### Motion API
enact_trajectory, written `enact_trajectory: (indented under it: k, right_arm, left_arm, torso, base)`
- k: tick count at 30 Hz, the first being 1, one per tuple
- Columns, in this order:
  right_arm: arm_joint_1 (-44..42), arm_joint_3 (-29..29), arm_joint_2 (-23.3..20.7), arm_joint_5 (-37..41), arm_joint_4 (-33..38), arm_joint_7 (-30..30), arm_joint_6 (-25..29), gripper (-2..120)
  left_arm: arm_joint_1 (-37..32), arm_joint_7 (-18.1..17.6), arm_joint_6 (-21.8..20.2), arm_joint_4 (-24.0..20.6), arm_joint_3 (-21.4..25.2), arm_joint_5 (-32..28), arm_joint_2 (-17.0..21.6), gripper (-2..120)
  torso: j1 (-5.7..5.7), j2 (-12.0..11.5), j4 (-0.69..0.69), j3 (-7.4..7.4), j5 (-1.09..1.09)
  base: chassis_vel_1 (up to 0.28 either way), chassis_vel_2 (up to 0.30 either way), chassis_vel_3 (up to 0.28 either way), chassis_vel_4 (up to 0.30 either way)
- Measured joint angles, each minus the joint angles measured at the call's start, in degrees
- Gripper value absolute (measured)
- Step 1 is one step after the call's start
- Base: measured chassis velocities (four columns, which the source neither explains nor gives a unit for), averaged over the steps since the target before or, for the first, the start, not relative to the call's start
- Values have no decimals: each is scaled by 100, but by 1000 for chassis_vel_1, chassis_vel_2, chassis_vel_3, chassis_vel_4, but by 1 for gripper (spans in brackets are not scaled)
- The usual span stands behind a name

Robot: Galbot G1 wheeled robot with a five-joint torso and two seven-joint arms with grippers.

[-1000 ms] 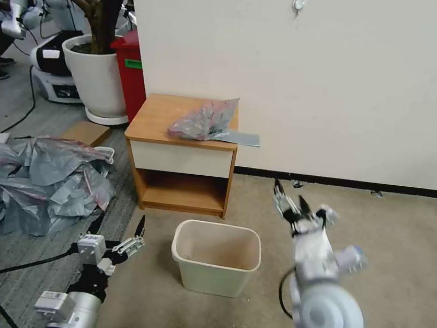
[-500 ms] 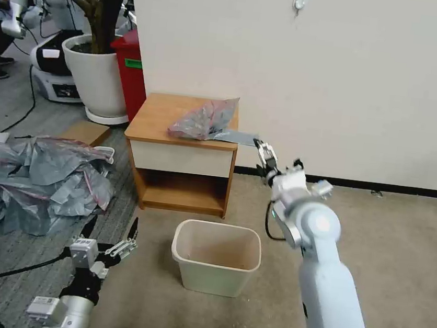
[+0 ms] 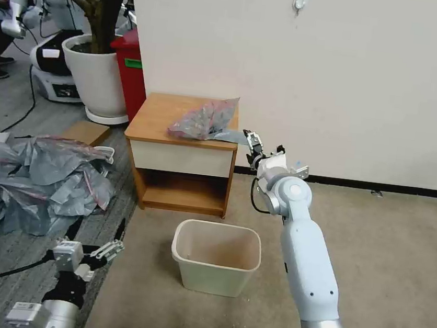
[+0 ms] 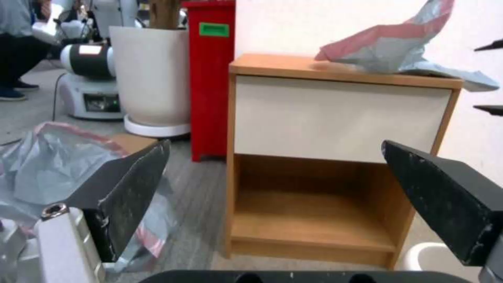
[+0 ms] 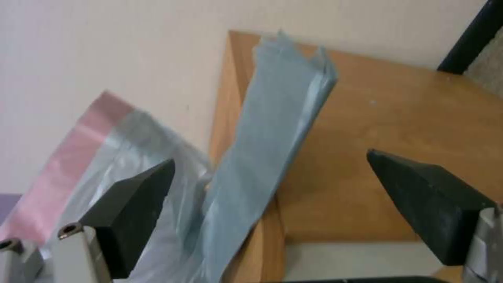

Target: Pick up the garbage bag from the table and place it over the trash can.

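Jaws wide, right gripper (image 3: pixel 251 141) straddles the garbage bag's (image 3: pixel 205 119) overhanging tail at the bench (image 3: pixel 152 119) edge; closing comes next.

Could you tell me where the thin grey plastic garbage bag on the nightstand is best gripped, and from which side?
Probably by the flat folded grey tail overhanging the wooden nightstand's right edge, approached from the right. It juts free in the air, so the fingers can close above and below it; the open right gripper already brackets it.
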State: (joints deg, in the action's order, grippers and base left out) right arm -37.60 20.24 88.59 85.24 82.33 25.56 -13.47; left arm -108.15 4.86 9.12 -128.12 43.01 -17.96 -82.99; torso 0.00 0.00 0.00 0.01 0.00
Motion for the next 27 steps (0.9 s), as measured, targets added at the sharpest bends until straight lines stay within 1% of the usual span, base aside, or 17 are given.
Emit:
enact_trajectory:
  k: [8,14,15,16,17,19,22,23,24,25,26,27]
  right_arm:
    - [241,42,169,-34,-326,-81,9,93]
    - [386,39,271,-193,-596,-222,24,86]
    - [402,41,274,-227,-640,-252,35,82]
    - [402,41,274,-227,-640,-252,35,82]
    - [413,44,275,-245,-664,-268,45,79]
    - [442,50,275,-275,-705,-302,71,68]
    - [450,50,278,-283,-716,-310,80,65]
    - [459,52,284,-291,-728,-314,91,57]
    - [463,53,286,-294,-733,-315,94,55]
    - [473,58,293,-302,-744,-320,102,47]
    - [473,58,293,-302,-744,-320,102,47]
    - [482,61,299,-308,-753,-323,111,42]
  left_arm:
    - [7,-3,-17,20,49,-2,-37,100]
    - [-15,-14,-19,25,115,-2,-44,100]
    - [-18,-16,-16,27,125,-2,-49,100]
    - [-18,-16,-16,27,125,-2,-49,100]
    - [-19,-18,-14,32,129,-2,-51,100]
    - [-17,-20,-6,58,132,-1,-64,100]
    - [-13,-21,-5,69,132,0,-68,100]
    - [-6,-22,-3,79,132,2,-73,100]
    - [-5,-22,-3,81,132,2,-74,100]
    - [1,-22,-2,88,132,4,-76,100]
    - [1,-22,-2,88,132,4,-76,100]
    - [7,-23,-1,94,132,5,-77,100]
  torso:
    - [0,0,0,-1,0]
    - [0,0,0,0,0]
    - [0,0,0,0,0]
    - [0,0,0,0,0]
    - [0,0,0,0,0]
    - [0,0,0,0,0]
    - [0,0,0,0,0]
    - [0,0,0,0,0]
    - [0,0,0,0,-1]
    - [0,0,0,0,0]
    - [0,0,0,0,0]
    - [0,0,0,-1,0]
  base:
    - [0,0,0,0]
    - [0,0,0,0]
    - [0,0,0,0]
    - [0,0,0,0]
    - [0,0,0,0]
    - [0,0,0,0]
    - [0,0,0,0]
    - [0,0,0,0]
    - [0,0,0,0]
    - [0,0,0,0]
    - [0,0,0,0]
    - [0,0,0,0]
